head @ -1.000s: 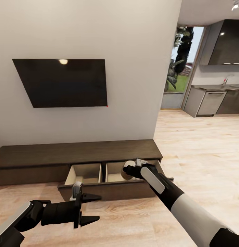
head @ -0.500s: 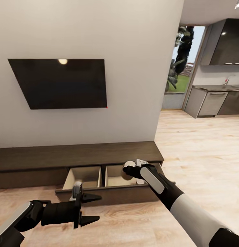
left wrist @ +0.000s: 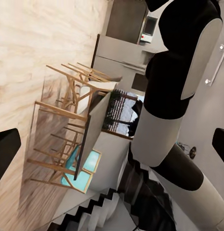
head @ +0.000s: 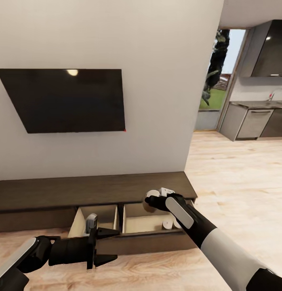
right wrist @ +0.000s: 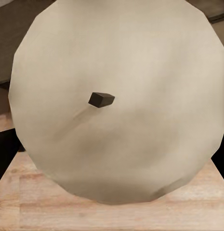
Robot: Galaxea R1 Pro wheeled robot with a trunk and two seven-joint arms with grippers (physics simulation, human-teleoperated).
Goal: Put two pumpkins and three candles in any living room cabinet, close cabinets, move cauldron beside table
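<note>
A white wall (head: 149, 81) fills the upper left of the head view, with a dark TV (head: 68, 99) mounted on it. Below runs the long dark-brown cabinet (head: 92, 188), its drawer (head: 129, 220) pulled open across the lower centre to show two pale compartments. In the right compartment stand pale candles (head: 168, 223), at least two, upright at its right end.

The right arm reaches from the lower right up over that compartment, its right gripper (head: 151, 200) pinching another candle (head: 149, 205) above the drawer. The right wrist view shows what the head view cannot: this candle's flat top and small dark wick (right wrist: 101, 99), end-on and close.

The left gripper (head: 106, 244), at lower left, points rightward in front of the drawer, fingers (head: 105, 233) spread and empty. The left wrist view looks past the right arm (left wrist: 181, 91) to wooden chairs (left wrist: 68, 120).
</note>
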